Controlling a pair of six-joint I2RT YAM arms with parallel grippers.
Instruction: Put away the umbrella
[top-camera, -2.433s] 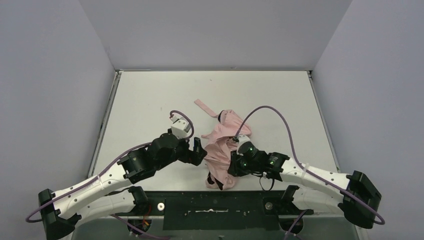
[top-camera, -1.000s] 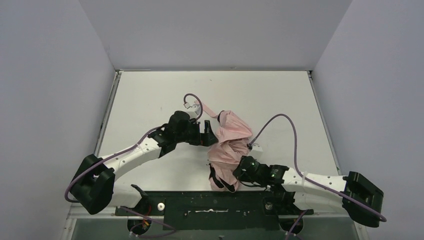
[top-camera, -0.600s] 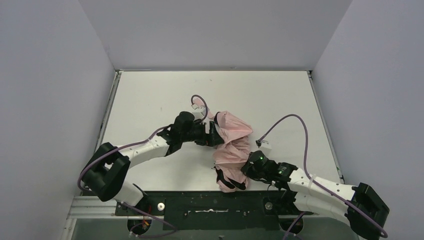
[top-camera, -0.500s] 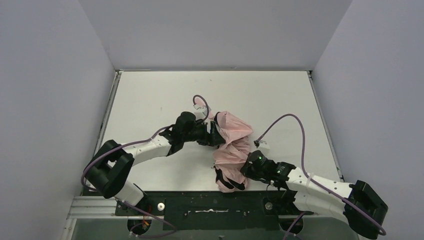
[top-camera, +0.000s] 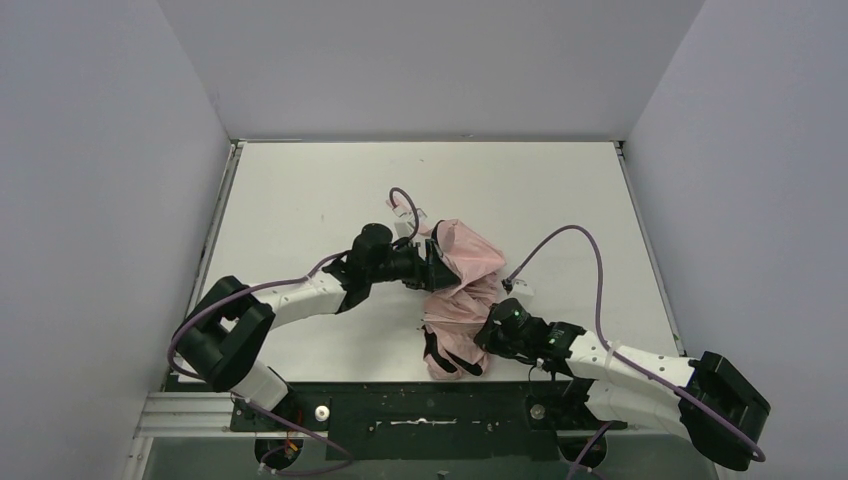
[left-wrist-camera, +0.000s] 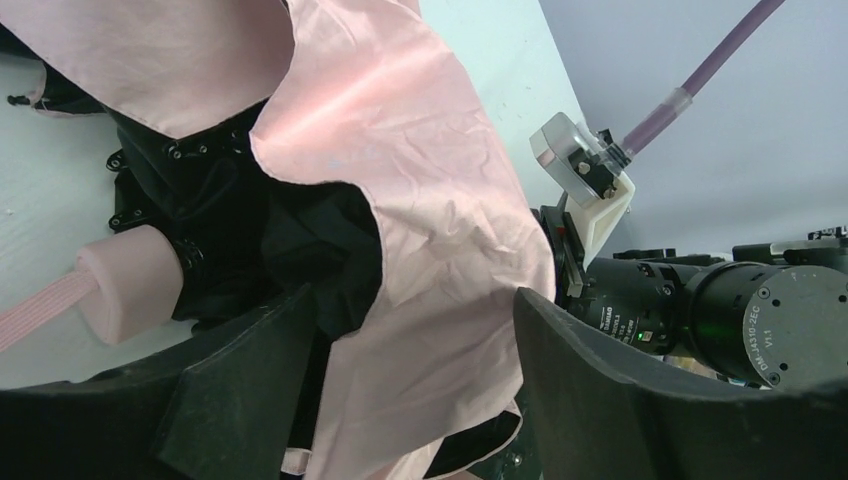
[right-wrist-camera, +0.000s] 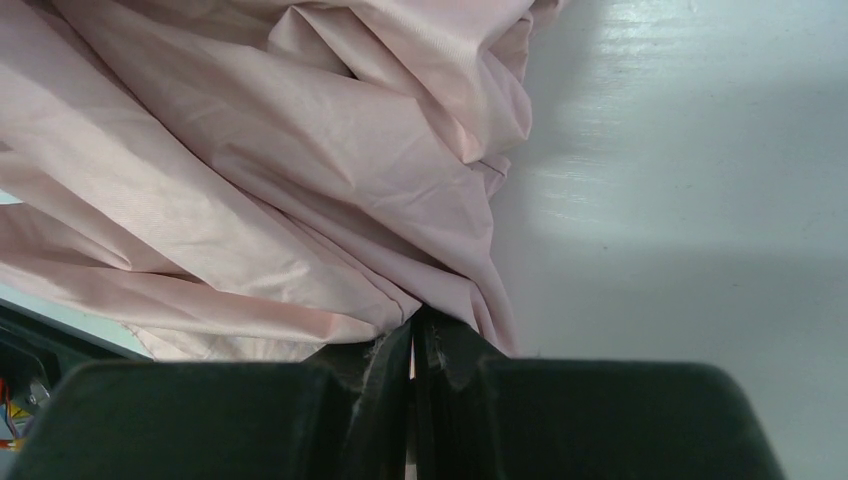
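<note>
Room lying open across the far table (top-camera: 300, 190), we are watching the crumpled pink umbrella (top-camera: 462, 290): right gripper (right-wrist-camera: 413, 335) pinching fabric, left gripper (left-wrist-camera: 410, 305) gaping around it.

Even, diffuse overhead light; top view sharp.
Sheen on crumpled pale pink fabric umbrella (left-wrist-camera: 400, 130); white matte table (right-wrist-camera: 700, 150) glares mildly, with soft shadow; wrist views' bottom edges blur.
</note>
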